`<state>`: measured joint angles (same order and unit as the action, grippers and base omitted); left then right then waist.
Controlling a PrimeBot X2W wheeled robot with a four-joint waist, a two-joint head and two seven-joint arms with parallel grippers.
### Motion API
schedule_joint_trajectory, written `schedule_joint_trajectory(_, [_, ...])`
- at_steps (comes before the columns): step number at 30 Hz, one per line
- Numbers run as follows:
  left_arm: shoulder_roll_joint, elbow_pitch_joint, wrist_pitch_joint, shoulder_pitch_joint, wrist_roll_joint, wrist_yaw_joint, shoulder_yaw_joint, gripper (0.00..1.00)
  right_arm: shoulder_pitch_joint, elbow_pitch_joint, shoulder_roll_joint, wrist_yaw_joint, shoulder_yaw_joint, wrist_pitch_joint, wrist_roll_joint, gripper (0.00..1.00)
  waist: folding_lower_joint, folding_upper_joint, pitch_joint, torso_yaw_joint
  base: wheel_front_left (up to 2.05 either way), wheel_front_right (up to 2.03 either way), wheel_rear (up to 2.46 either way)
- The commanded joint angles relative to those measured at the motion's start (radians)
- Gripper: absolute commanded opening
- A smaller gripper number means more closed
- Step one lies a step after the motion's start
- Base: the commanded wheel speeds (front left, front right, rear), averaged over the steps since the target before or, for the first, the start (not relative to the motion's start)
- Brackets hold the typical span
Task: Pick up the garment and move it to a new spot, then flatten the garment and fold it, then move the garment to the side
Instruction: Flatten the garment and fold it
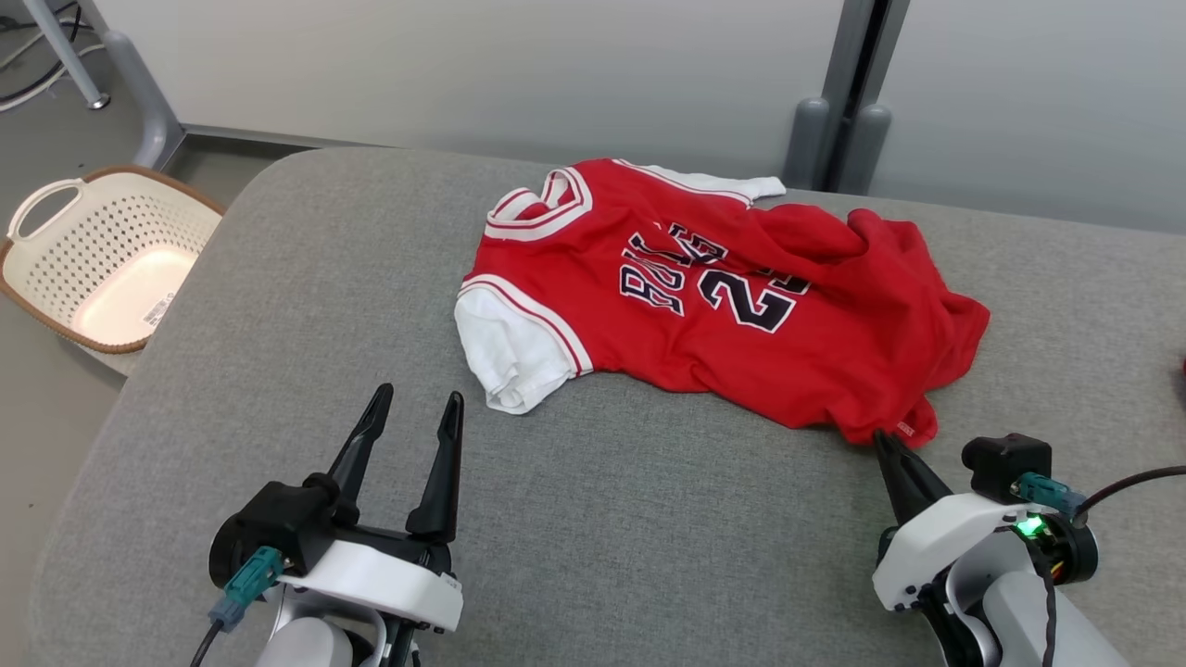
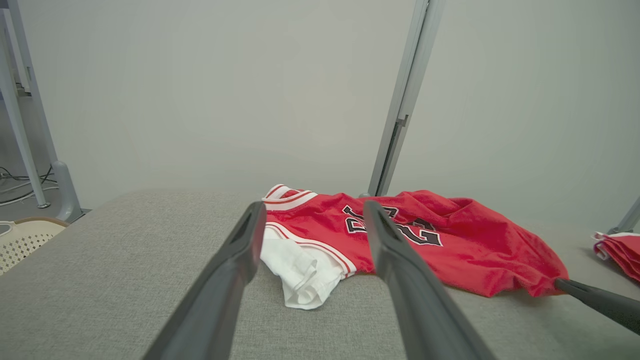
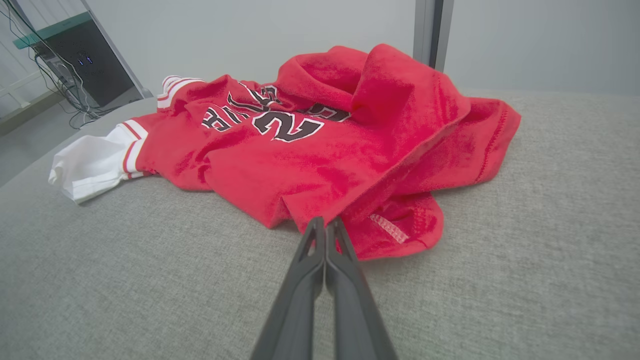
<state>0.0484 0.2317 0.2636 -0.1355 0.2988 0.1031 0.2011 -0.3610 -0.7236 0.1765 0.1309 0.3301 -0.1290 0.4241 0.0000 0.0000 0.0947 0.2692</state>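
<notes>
On the table [image 1: 278,389], the garment [image 1: 723,306]; left of the table, a basket [image 1: 56,278].

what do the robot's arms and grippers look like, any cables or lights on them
The left gripper and right gripper each have two long, tapering black fingers on a black base, set on a glossy white wrist shell. The left wrist has a teal connector with a dark cable. The right wrist has a teal plug, a green light and thin red and yellow wires.
</notes>
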Motion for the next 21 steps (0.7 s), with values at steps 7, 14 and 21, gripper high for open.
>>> schedule_joint_trajectory(7, [0.004,0.005,0.0,0.022,-0.012,-0.001,-0.02,1.0,0.042,0.067,0.021,0.0,0.08,0.003,0.048,0.0,0.0,0.0,-0.056,-0.048,0.0,0.0,0.0])
schedule_joint_trajectory(14, [0.003,-0.001,0.0,0.049,-0.018,-0.002,-0.037,1.0,0.128,0.217,0.07,0.0,0.154,0.058,0.142,0.0,0.0,0.0,-0.096,-0.084,0.0,0.0,0.0])
schedule_joint_trajectory(21, [0.004,-0.007,0.0,0.051,-0.01,0.001,-0.024,1.0,0.137,0.373,0.143,0.0,0.133,0.12,0.204,0.0,0.0,0.0,-0.091,-0.072,0.0,0.0,0.0])
